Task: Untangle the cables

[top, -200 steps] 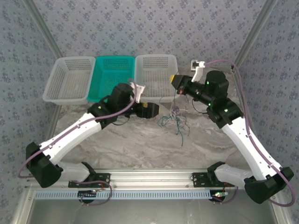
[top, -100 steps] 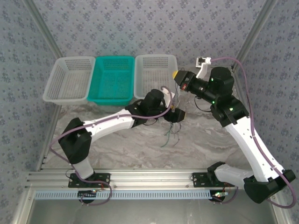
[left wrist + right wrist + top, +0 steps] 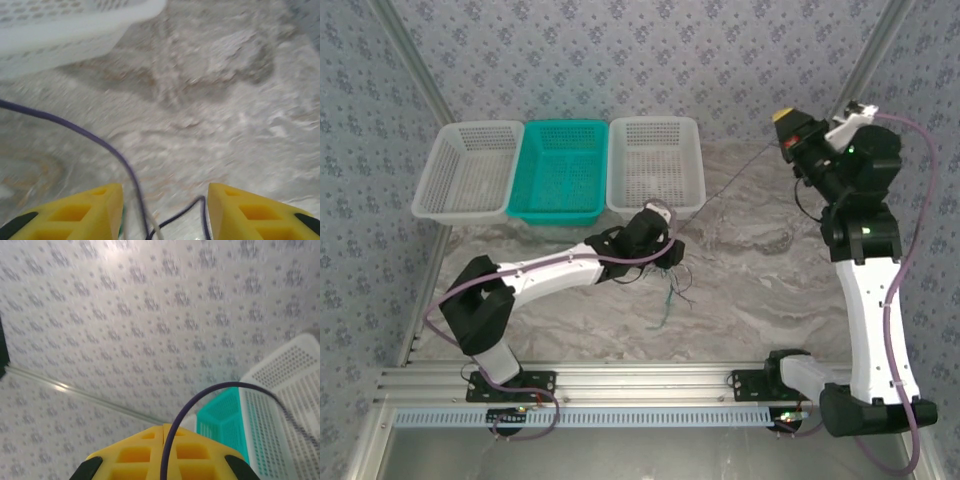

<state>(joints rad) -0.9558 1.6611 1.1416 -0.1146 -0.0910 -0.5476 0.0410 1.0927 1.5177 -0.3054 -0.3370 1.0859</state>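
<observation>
Pinching a thin dark cable (image 3: 210, 389) in their seam, the blocky yellow right fingers (image 3: 140, 452) are pressed together. The strand runs taut to the left fingers (image 3: 80, 210), also yellow and spread apart over hair-thin green, white and dark cables (image 3: 670, 292) tangled on the marble-veined desk (image 3: 760, 285), near a perforated white basket (image 3: 655, 165).
</observation>
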